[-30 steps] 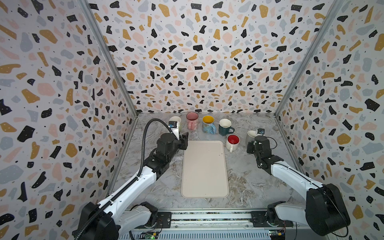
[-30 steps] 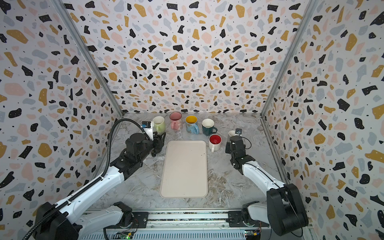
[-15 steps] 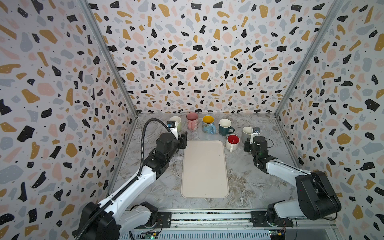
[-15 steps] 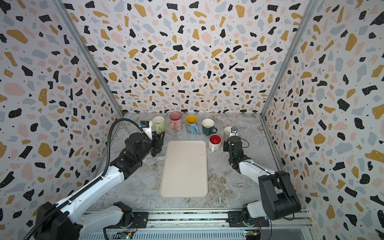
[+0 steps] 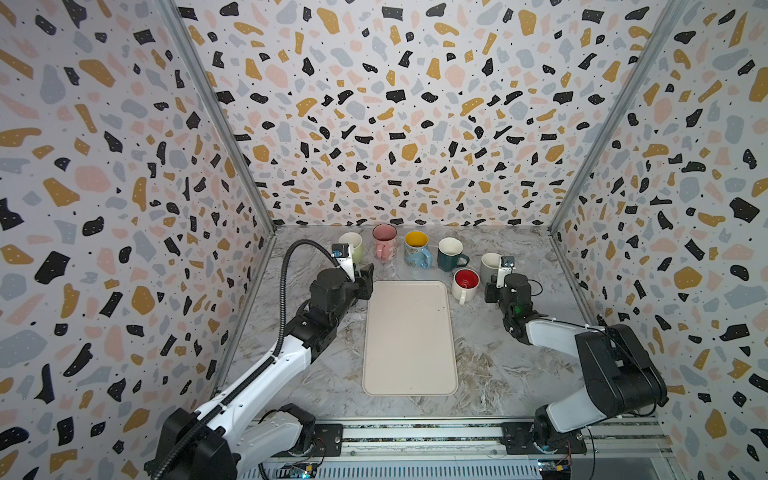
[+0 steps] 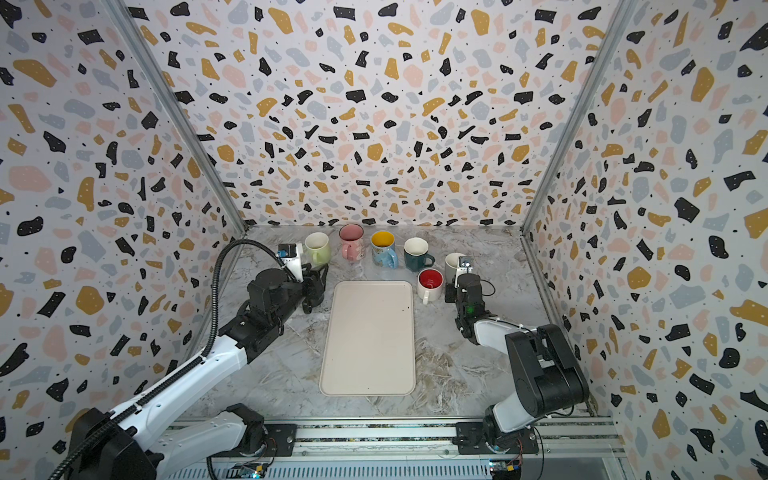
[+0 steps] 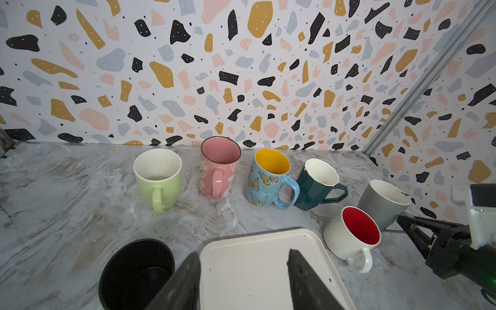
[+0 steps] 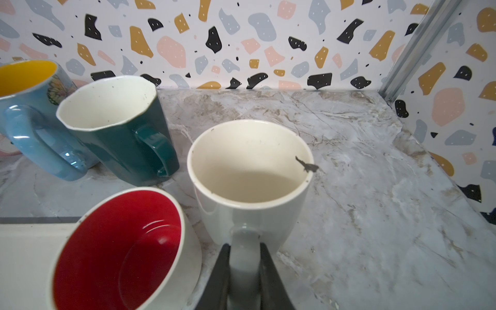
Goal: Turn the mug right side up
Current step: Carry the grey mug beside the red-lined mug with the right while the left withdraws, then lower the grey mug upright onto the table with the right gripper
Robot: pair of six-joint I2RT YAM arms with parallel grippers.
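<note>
While the right gripper (image 8: 244,249) pinches the handle (image 8: 244,236) of the grey mug (image 8: 249,209), the mug stands mouth up past the far right corner of the tray (image 5: 409,340).

Its jaws are narrow, one finger on each side of the handle, with the mug's body straight ahead of the fingertips and its white inside facing up. A red-lined white mug (image 8: 120,249) stands just beside it, between it and the tray's corner. The left gripper (image 7: 243,256) hangs over the tray's far left corner, jaws about half apart with nothing between them. A black mug (image 7: 134,268) stands mouth up just beside one finger, off the tray's left edge. Beyond the tray's far edge four mugs stand in a row: a green mug (image 7: 158,177), a pink mug (image 7: 218,171), a butterfly mug (image 7: 264,185) and a dark teal mug (image 7: 314,190).
</note>
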